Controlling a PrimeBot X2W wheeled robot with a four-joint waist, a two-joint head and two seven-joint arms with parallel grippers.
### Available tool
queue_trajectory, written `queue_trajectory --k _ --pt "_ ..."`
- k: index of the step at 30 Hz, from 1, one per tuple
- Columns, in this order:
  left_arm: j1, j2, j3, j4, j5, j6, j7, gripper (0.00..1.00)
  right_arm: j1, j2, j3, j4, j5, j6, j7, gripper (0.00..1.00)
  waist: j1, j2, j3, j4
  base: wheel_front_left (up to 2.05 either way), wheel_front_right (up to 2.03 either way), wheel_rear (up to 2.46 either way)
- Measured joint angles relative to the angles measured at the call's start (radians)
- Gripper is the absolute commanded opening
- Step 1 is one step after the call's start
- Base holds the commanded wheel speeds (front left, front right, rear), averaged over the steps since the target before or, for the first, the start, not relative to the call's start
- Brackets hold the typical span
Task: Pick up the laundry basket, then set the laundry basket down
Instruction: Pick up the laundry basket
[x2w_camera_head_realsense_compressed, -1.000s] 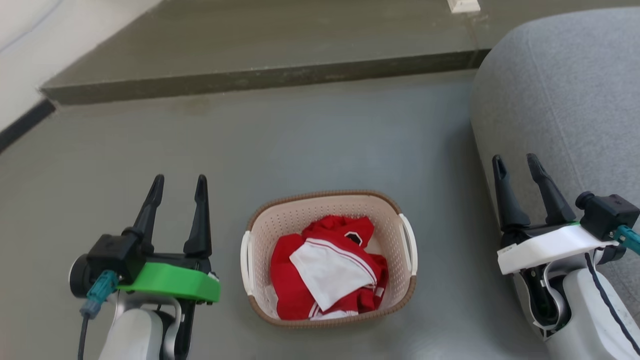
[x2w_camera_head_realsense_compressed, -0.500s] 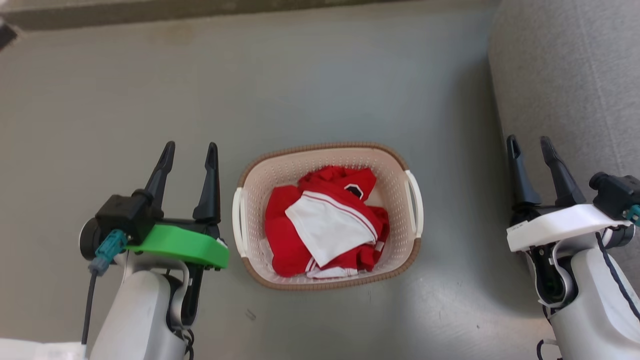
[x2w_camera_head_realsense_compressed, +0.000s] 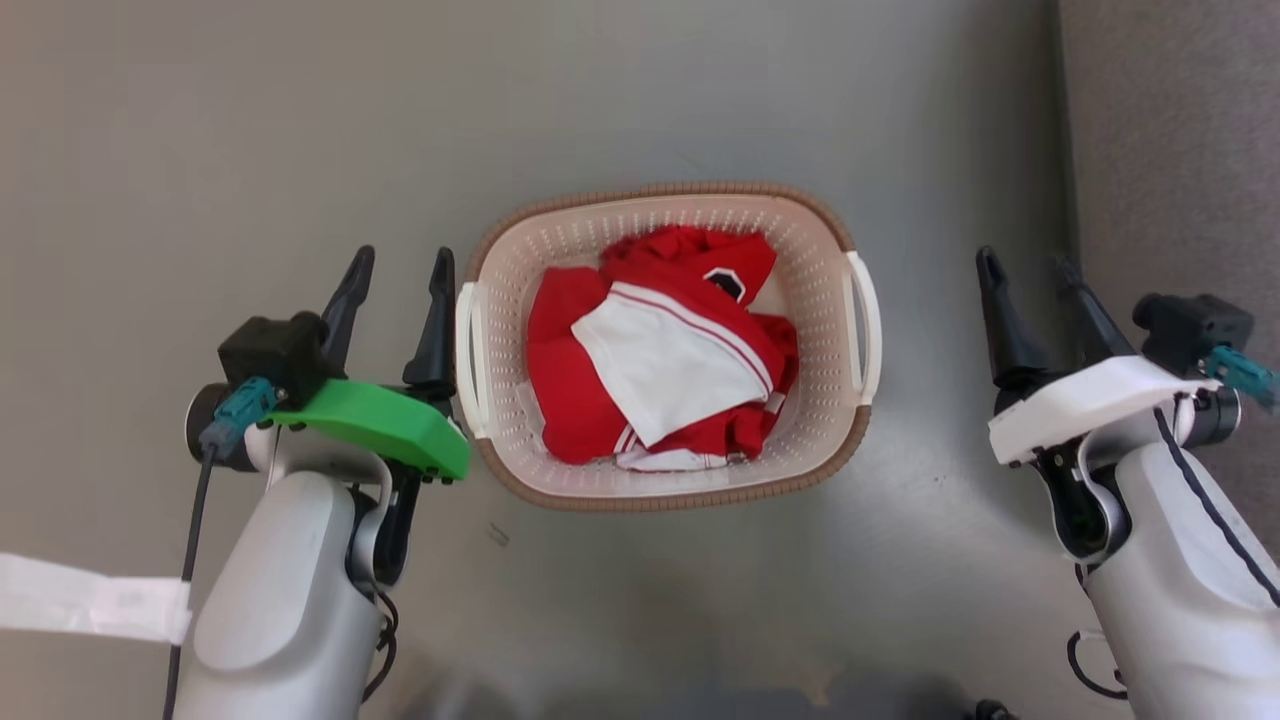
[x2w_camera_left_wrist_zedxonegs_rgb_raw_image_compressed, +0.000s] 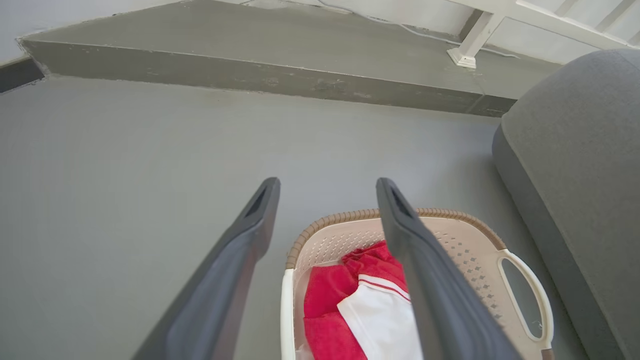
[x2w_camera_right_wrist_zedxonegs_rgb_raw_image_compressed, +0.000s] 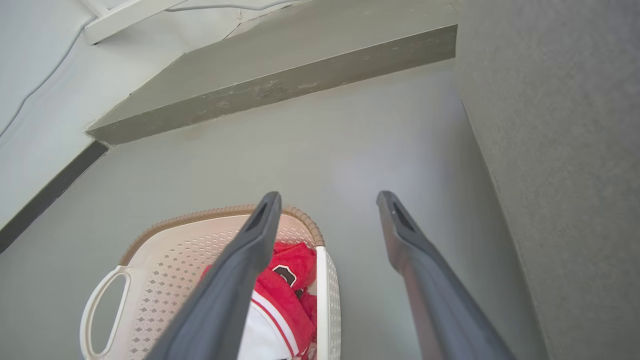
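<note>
the laundry basket (x2w_camera_head_realsense_compressed: 660, 497) sits on the grey floor (x2w_camera_head_realsense_compressed: 250, 130) between the two arms, with red and white clothes (x2w_camera_head_realsense_compressed: 660, 360) heaped inside. its long axis runs side to side, so a white handle faces each arm. the left gripper (x2w_camera_head_realsense_compressed: 402, 258) is just beside the left handle (x2w_camera_head_realsense_compressed: 465, 360), its inner finger almost at it. the right gripper (x2w_camera_head_realsense_compressed: 1027, 262) stands well apart from the right handle (x2w_camera_head_realsense_compressed: 870, 330). both have their fingers spread and hold nothing. i'd say the right arm must come inward before any lift
</note>
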Motion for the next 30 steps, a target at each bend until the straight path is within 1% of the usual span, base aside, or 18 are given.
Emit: queue_trajectory --k 9,12,15,22,30 --pt "-0.091 -0.003 -0.035 0.155 -0.062 -0.014 0.000 1.00 -0.096 -0.011 0.047 0.099 0.025 0.000 0.000 1.00 0.0000 0.0000 0.103 0.014 0.00 0.00 0.00" --pt "-0.123 -0.004 -0.059 0.205 -0.091 -0.019 0.000 1.00 -0.125 -0.025 0.073 0.138 0.025 0.000 0.003 1.00 0.0000 0.0000 0.137 0.018 0.00 0.00 0.00" --pt "-0.156 -0.006 -0.085 0.250 -0.120 -0.024 0.004 1.00 -0.151 -0.035 0.123 0.179 0.023 0.000 0.019 1.00 0.0000 0.0000 0.167 0.023 0.00 0.00 0.00" --pt "-0.228 -0.008 -0.132 0.338 -0.177 -0.033 0.022 1.00 -0.214 -0.032 0.200 0.247 0.023 0.001 0.041 1.00 -0.0001 0.0000 0.226 0.033 0.00 0.00 0.00" --pt "-0.300 -0.009 -0.195 0.410 -0.234 -0.042 0.053 1.00 -0.292 -0.033 0.244 0.312 0.027 0.001 0.059 1.00 -0.0001 0.0000 0.284 0.045 0.00 0.00 0.00"
